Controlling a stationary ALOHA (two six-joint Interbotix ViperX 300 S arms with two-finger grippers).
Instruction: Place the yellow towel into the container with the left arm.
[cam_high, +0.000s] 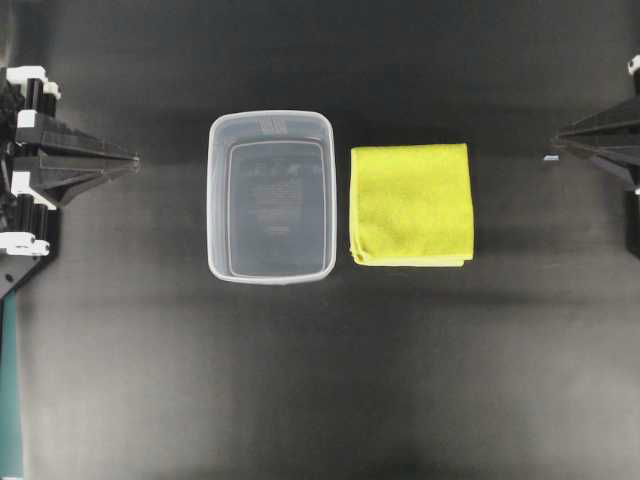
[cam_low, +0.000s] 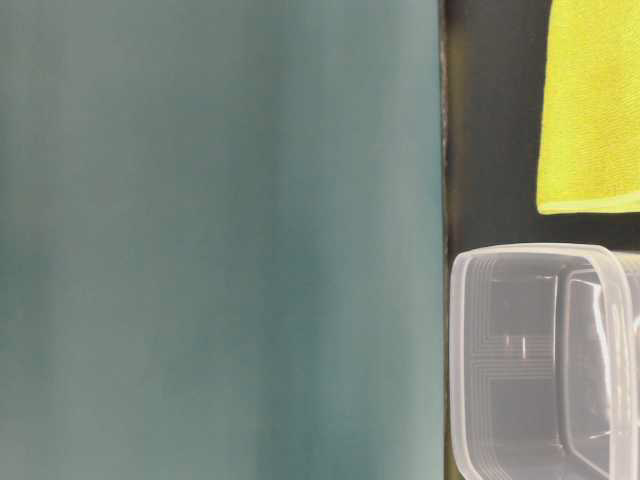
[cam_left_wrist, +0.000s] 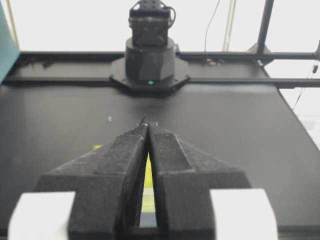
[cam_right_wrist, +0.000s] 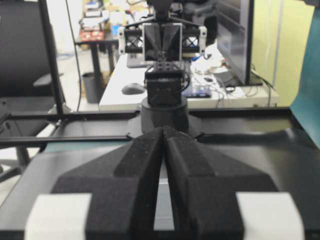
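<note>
- A black table (cam_high: 320, 380) fills the overhead view; the right wrist view looks past it to an office desk (cam_right_wrist: 150, 90) with a mouse and monitors.
- The towel (cam_high: 411, 204) lies flat and folded, just beside the tub (cam_high: 271, 196) on the side away from the left arm (cam_high: 40, 160), with a narrow strip of table between them.
- The left gripper (cam_high: 132, 160) is parked at the table's edge, well apart from both things; its fingers are pressed together with nothing in them. The right gripper (cam_high: 556, 143) is likewise clenched and empty at the opposite edge.
- Risk: the tub stands between the left arm and the towel, so a low reach would likely knock or push the tub. The arm needs to pass over it.
- Risk: the towel is several layers; a shallow pinch may lift only the top one, so it unfolds and drapes over the rim.
- Risk: the towel is nearly as big as the tub, so an off-centre drop may leave it hanging on the edge.
- The left wrist view shows only a yellow sliver between the fingers (cam_left_wrist: 125, 165); the tub is hard to make out there.
- The table-level view is mostly blocked by a teal panel (cam_low: 220, 240), yet shows the tub's wall (cam_low: 480, 380) up close.
</note>
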